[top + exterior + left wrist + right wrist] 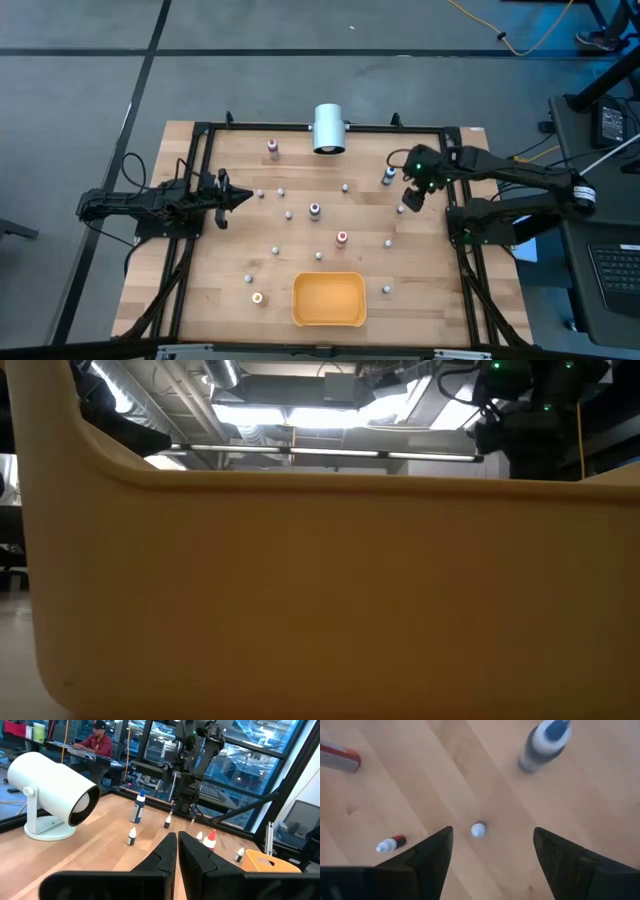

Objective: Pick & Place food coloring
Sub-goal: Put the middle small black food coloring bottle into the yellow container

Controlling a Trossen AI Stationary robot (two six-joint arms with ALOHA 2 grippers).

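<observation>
Right gripper (492, 855) poised directly above one tiny white-topped bottle (478, 830), ready to descend.

Spread wide and empty, touching nothing, with the upright bottle centred between the two fingers, probably lined up that way for a straight drop and pinch. Blue-topped bottle (543, 742) just beside; other food coloring bottles scattered across the table (230, 260), none yet in the orange tray (328, 299) at the near edge. Left gripper (236, 198) parked at the table's left side, pressed together, holding nothing.
</observation>
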